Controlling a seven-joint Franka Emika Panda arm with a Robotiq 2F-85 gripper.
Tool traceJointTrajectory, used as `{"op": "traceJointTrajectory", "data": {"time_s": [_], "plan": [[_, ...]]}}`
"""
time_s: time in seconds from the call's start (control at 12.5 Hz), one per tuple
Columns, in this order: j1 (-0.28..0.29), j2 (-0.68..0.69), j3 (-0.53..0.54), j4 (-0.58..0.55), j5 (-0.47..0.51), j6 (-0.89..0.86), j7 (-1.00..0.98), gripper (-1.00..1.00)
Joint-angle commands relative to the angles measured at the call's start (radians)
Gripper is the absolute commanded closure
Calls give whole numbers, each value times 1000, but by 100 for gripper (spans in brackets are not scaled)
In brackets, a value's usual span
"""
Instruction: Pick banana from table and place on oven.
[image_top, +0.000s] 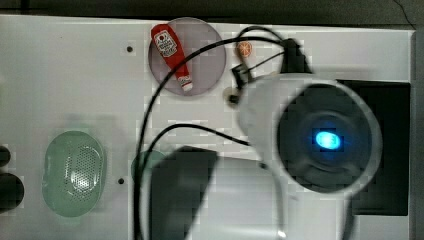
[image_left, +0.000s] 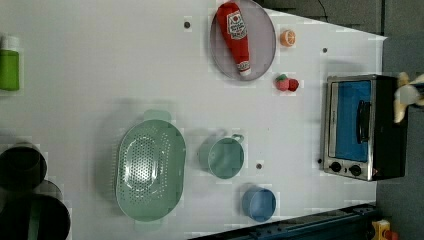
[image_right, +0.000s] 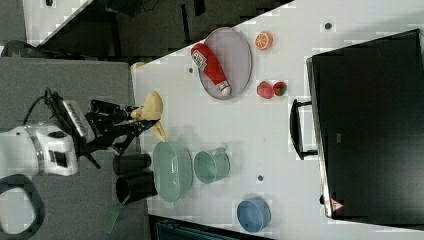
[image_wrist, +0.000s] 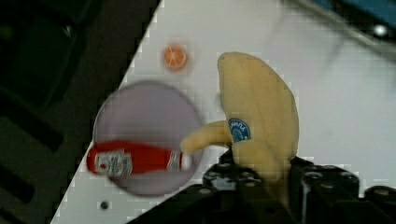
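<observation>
Closest to the wrist camera, the gripper (image_wrist: 261, 179) is clamped on one banana (image_wrist: 259, 112), held in the air well above the one white table (image_left: 100, 75). One oven (image_left: 357, 127) stands at the left view's right. On the table: one green colander (image_left: 150, 170), one grey plate (image_left: 243, 40) carrying one ketchup bottle (image_left: 235, 35), two cups, one green (image_left: 223, 156) and one blue (image_left: 259, 203), and one orange slice (image_left: 287, 38).
</observation>
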Motion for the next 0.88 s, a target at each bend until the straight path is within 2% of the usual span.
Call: {"op": "traceJointTrajectory", "data": {"time_s": [0.08, 0.56, 0.88], "plan": [[-33, 59, -129, -26, -7, -48, -121, 61], [-39, 183, -399, -5, -61, 17, -561, 61], [-42, 323, -497, 13, -59, 178, -829, 61]]}}
